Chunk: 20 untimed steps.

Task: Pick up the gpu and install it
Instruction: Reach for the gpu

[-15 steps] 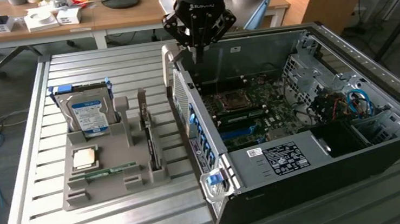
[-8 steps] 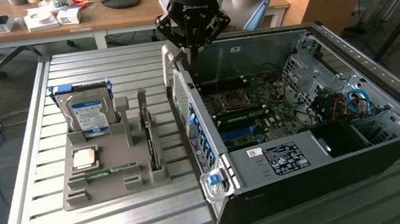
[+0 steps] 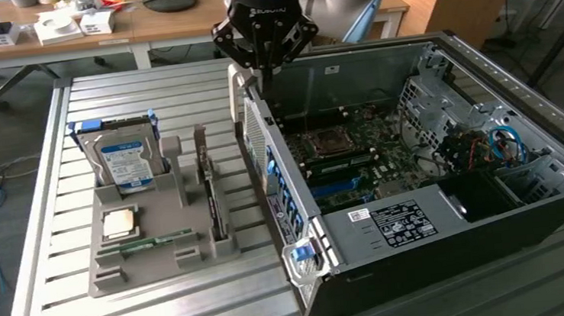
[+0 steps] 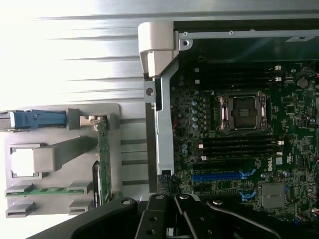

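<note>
Item: gpu (image 3: 210,191), thin dark card, on edge in grey holder tray (image 3: 159,215) on slatted metal desk (image 3: 133,94), beside open black computer case (image 3: 391,229). Gripper (image 3: 266,71) over case's rear wall, apart from card; fingers (image 3: 262,65) pressed together, empty. Pickup likely wants fingers spread, centred over card's top edge.

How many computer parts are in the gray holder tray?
4: hard drive standing at the back, processor chip flat mid-tray, memory stick lying in front, gpu upright on the side nearest the computer case.
</note>
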Each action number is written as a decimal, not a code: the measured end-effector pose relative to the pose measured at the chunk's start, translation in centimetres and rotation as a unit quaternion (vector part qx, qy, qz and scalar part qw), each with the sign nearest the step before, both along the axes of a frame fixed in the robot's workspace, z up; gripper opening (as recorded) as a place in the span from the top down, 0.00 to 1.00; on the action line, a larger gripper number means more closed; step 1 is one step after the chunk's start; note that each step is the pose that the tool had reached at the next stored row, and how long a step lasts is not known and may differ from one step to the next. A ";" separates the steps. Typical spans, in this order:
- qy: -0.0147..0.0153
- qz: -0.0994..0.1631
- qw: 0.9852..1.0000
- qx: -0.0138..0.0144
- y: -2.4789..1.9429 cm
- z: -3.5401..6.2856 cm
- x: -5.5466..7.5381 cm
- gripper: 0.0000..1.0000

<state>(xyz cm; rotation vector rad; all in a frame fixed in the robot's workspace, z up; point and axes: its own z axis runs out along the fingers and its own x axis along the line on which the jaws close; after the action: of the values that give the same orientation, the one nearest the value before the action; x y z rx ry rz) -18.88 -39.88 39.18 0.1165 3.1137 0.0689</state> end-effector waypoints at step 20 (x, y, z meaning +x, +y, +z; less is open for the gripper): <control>0.000 0.000 1.000 0.000 0.00 -0.07 -3.7 0.89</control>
<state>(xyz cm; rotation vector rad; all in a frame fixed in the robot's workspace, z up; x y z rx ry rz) -22.54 -39.89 39.11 0.1165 3.1137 0.0689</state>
